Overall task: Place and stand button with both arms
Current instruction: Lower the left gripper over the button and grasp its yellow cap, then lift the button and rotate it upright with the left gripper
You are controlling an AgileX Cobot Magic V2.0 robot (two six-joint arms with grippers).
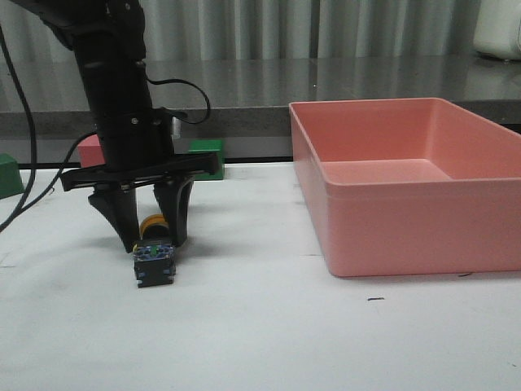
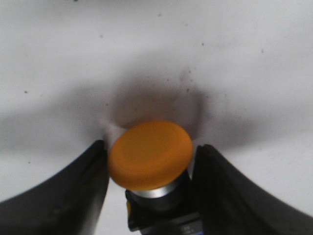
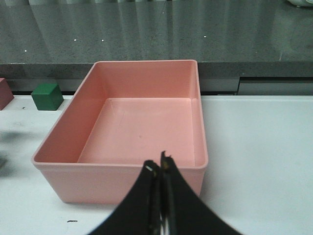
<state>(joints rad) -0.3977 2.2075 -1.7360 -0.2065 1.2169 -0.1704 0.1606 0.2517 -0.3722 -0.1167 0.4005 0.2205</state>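
Observation:
The button (image 1: 155, 259) lies on its side on the white table, its bluish base towards the front camera and its yellow cap away from it. My left gripper (image 1: 153, 240) reaches down over it, one finger on each side of the cap. In the left wrist view the yellow cap (image 2: 149, 154) and silver collar sit between the two black fingers (image 2: 73, 196), which are not yet gripping it. My left gripper (image 2: 151, 147) is closing on the button. My right gripper (image 3: 160, 166) is shut and empty, above the table in front of the pink bin; the front view does not show it.
A large empty pink bin (image 1: 423, 220) stands at the right and also shows in the right wrist view (image 3: 117, 183). A green cube (image 1: 207, 151) (image 3: 47, 96) and a pink cube (image 1: 88, 151) sit behind the left arm. Another green block (image 1: 6, 175) is at the far left edge.

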